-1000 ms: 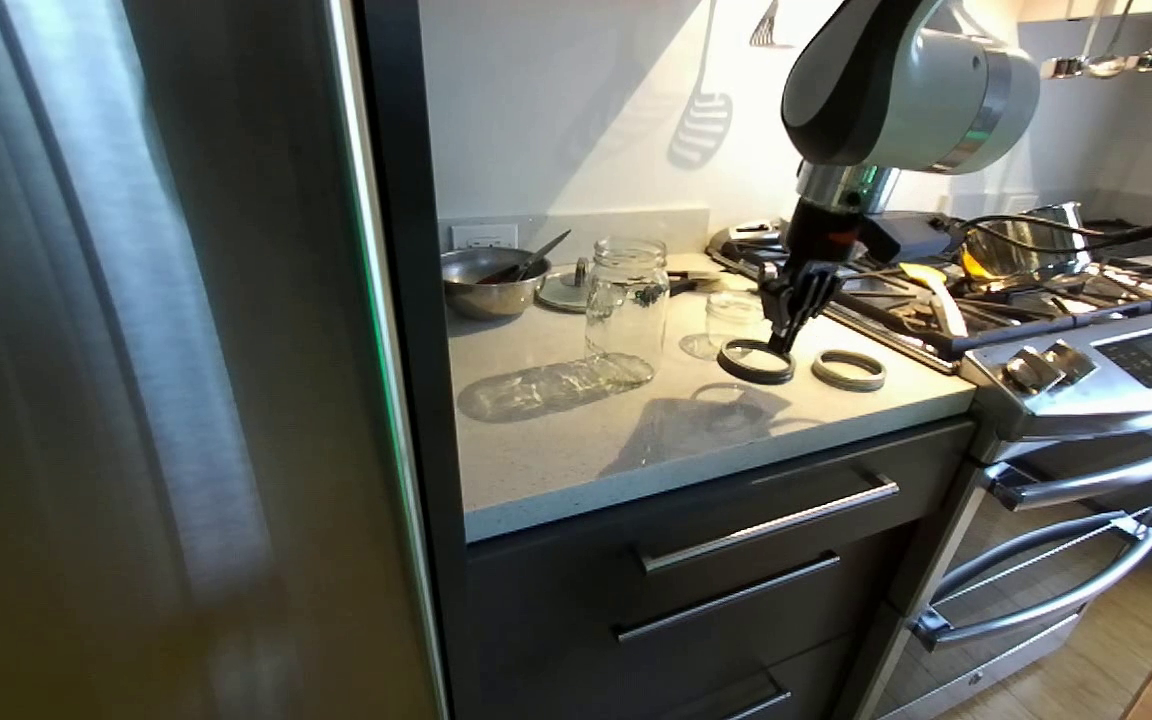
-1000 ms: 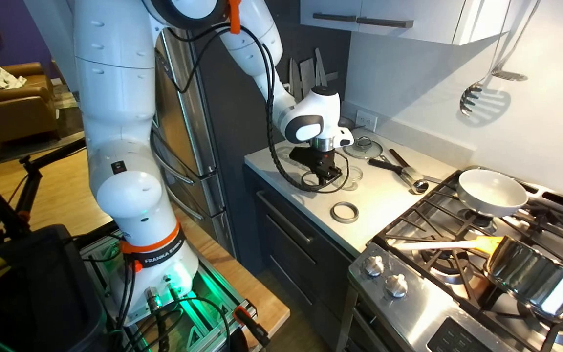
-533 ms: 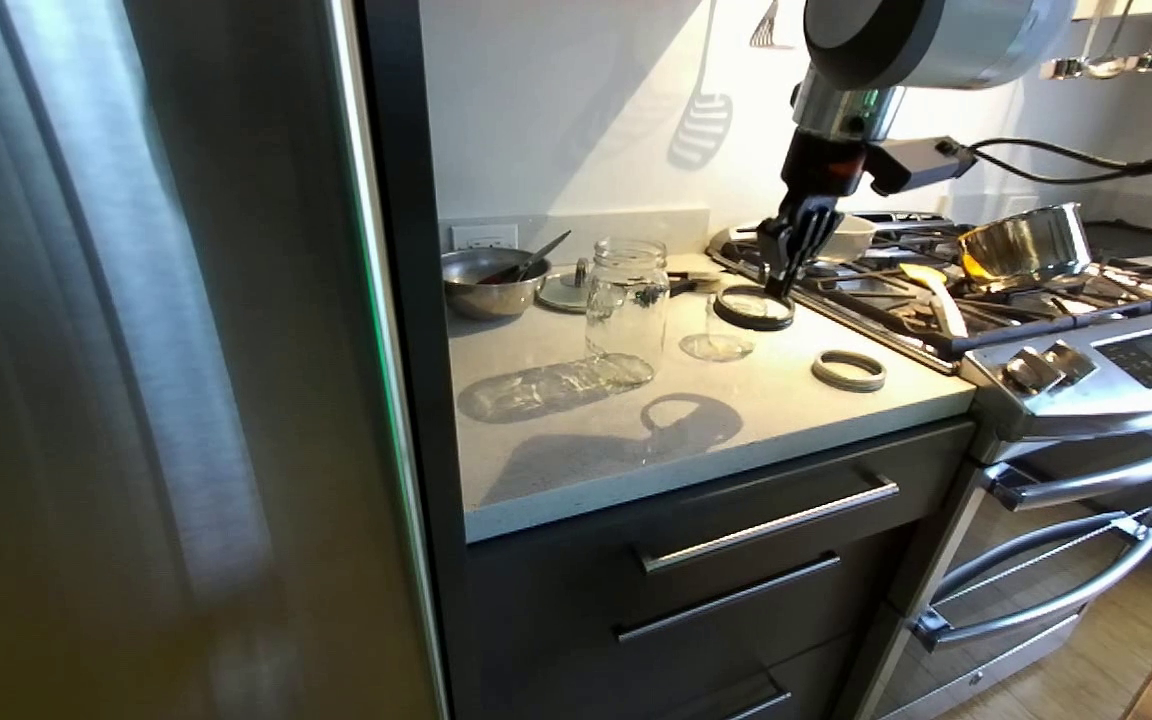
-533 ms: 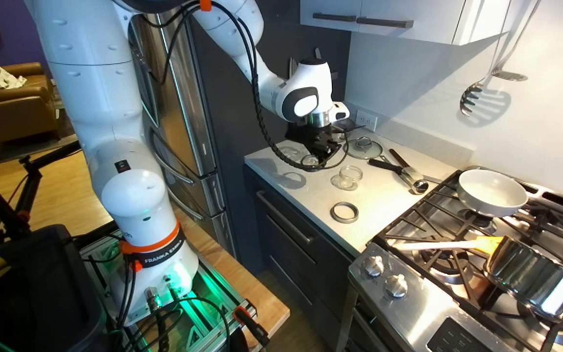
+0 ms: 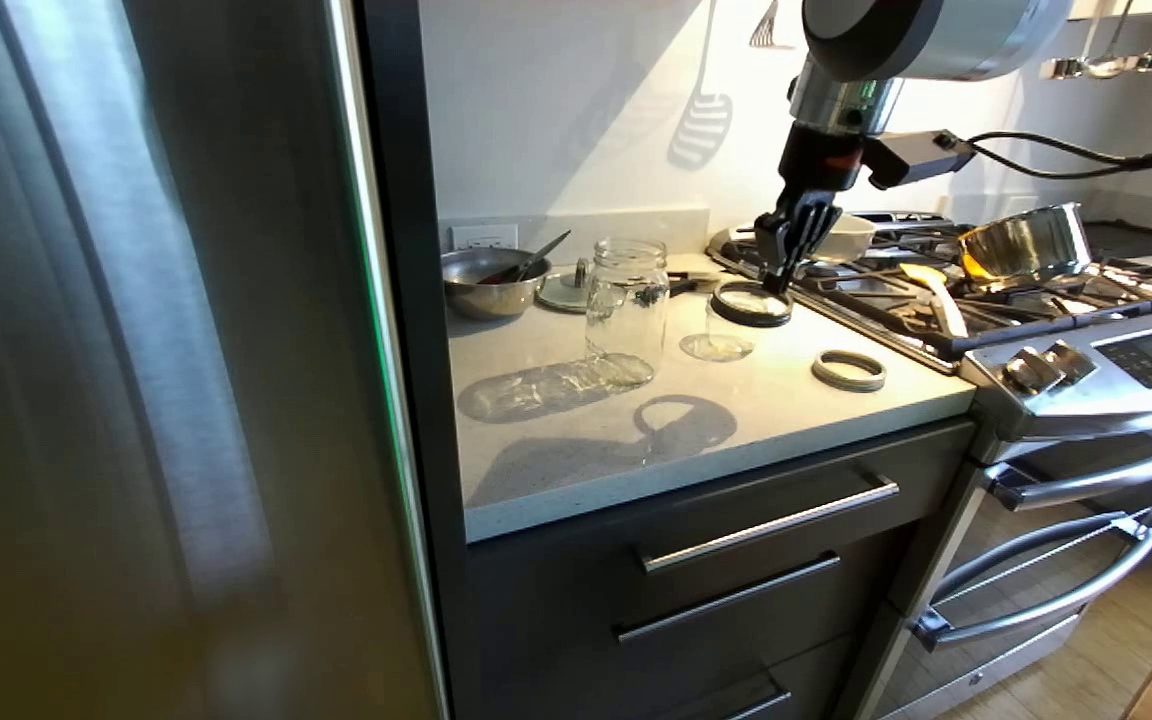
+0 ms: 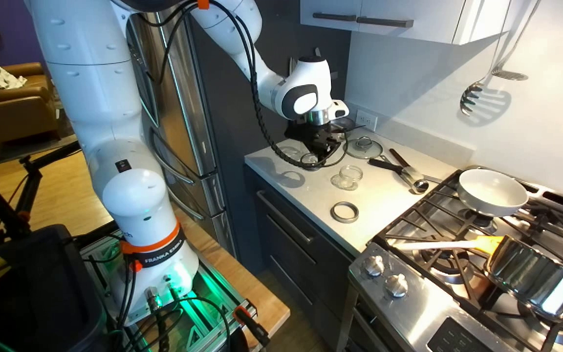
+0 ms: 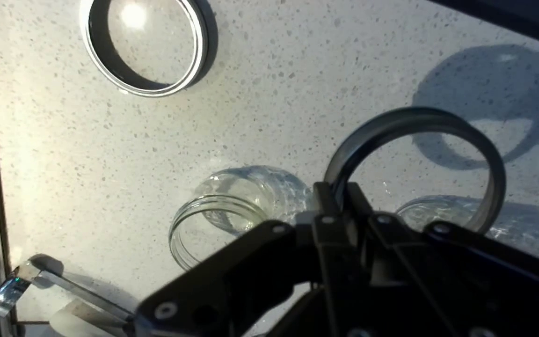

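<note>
My gripper [image 7: 339, 189] is shut on the edge of a dark metal ring [image 7: 419, 117], which juts out to one side of the fingertips. In an exterior view the ring [image 5: 753, 319] hangs above the counter, roughly level, and its shadow falls apart from it. A short open glass jar [image 6: 350, 175] stands below and beside the gripper; the fingers hide part of this jar [image 7: 218, 201] in the wrist view. A tall open glass jar [image 5: 626, 315] stands nearer the fridge. A second, silver ring [image 5: 848, 383] lies flat on the counter near the stove.
A metal bowl [image 5: 492, 298] with a utensil, a glass lid [image 6: 363, 152] and several utensils [image 6: 401, 171] lie toward the back wall. The stove holds a white pan [image 6: 491, 195] and a steel pot [image 6: 538, 278]. A tall fridge [image 5: 186, 400] borders the counter.
The gripper has risen with the dark ring and shifted a little toward the fridge side, mostly in the first half second. The ring's shadow has slid along the counter. The silver ring stays put.
</note>
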You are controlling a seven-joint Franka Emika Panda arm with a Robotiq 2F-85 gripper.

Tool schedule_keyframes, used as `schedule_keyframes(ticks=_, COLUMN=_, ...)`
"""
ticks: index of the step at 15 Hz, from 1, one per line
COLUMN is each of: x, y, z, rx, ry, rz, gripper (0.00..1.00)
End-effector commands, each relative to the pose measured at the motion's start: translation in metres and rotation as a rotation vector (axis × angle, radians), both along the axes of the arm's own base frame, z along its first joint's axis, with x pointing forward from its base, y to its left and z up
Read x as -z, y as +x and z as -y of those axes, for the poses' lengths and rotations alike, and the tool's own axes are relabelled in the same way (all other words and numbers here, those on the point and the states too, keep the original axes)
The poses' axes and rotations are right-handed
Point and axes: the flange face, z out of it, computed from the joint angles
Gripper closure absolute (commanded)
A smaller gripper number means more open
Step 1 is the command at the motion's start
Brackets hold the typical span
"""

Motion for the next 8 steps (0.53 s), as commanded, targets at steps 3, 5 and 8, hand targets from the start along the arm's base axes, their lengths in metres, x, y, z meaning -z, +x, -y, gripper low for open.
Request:
schedule_keyframes(ticks=3, x=-0.026, y=0.012, z=-0.004, rx=-0.012, ry=0.000, rz=0.053, gripper=0.98)
schedule_keyframes(ticks=5, x=-0.039, y=0.021, z=-0.008, rx=-0.023, ry=0.005, rz=0.071, gripper=0.98)
schedule_keyframes(ticks=8, x=-0.055, y=0.034, z=-0.019, rx=-0.038, ry=-0.002, rz=0.092, gripper=0.98)
